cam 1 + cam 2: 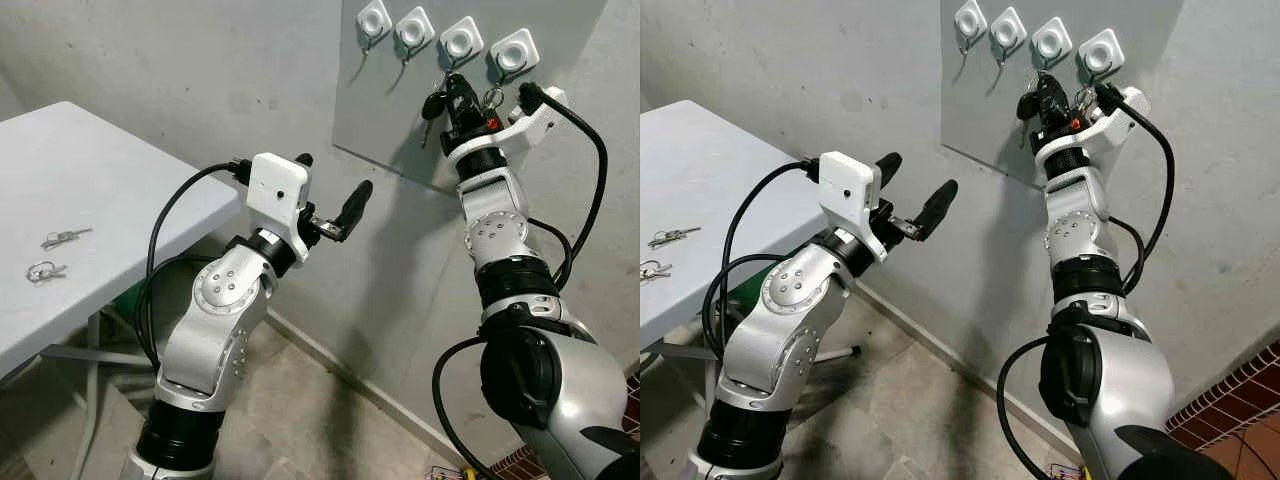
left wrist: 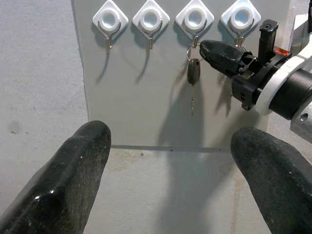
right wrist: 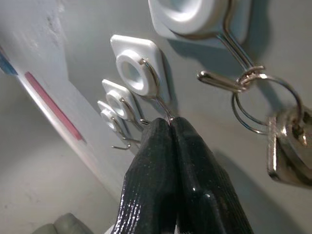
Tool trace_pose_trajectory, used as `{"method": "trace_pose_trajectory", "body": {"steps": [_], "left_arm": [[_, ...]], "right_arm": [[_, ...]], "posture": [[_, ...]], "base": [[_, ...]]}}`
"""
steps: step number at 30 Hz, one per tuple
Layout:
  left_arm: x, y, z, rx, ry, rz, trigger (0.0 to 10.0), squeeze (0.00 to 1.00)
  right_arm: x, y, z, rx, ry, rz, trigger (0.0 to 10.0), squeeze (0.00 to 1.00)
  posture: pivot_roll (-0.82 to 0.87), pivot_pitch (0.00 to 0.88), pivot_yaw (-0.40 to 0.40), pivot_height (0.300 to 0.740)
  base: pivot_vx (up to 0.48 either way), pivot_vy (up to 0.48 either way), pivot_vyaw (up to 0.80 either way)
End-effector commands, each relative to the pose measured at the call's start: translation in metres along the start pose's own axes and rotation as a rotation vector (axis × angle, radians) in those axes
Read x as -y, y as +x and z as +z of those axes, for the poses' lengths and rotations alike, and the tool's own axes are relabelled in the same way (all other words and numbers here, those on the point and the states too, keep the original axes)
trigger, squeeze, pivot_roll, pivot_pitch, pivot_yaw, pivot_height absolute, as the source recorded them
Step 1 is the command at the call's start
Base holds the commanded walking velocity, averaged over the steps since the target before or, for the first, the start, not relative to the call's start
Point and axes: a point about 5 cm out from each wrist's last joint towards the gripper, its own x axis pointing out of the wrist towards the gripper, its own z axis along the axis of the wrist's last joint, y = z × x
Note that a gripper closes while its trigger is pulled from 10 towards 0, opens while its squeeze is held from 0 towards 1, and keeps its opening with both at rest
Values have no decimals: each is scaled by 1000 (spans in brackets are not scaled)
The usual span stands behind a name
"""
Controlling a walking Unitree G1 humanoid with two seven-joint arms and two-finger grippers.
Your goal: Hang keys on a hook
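Keys [image 2: 193, 72] with black head hang by ring from third hook [image 2: 194, 20] on grey board [image 1: 400, 120] on wall. Right gripper [image 3: 171, 127] raised at that hook, fingers pressed together, tips at hook wire (whether ring is pinched between them, cannot tell). Second key [image 3: 287, 153] hangs on neighbouring hook [image 3: 229, 80]. Left gripper [image 1: 330, 195] held in mid-air below board, fingers spread, holding nothing. Two more key sets [image 1: 55, 255] lie on white table [image 1: 110, 180].
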Motion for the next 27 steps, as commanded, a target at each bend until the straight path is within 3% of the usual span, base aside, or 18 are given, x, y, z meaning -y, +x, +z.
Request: {"method": "trace_pose_trajectory", "body": {"steps": [1,3,4,19,23,27], "left_arm": [[-1,-1,3,6,3,13,10000,0],[-1,-1,3,5,4,14,10000,0],[-2,-2,2,4,3,16,10000,0],[-3,-4,-2,-7,15,36,10000,0],[-8,-7,-11,-30,32,81,10000,0],[-16,-14,-35,-101,55,138,10000,0]], "right_arm": [[-4,4,3,5,-1,1,10000,0],[-3,3,2,4,0,1,10000,0],[-2,1,1,3,10,8,10000,1000],[7,-19,-16,-36,-105,53,10000,1000],[18,-31,-25,-74,-158,24,10000,1000],[39,-58,-41,-132,-207,-47,10000,1000]], "posture": [[68,0,2,740],[68,0,2,740],[69,0,3,740],[74,0,-2,740],[74,0,-3,740],[70,0,-3,740]], "base": [[0,0,0],[0,0,0],[0,0,0],[0,0,0],[0,0,0],[0,0,0]]}}
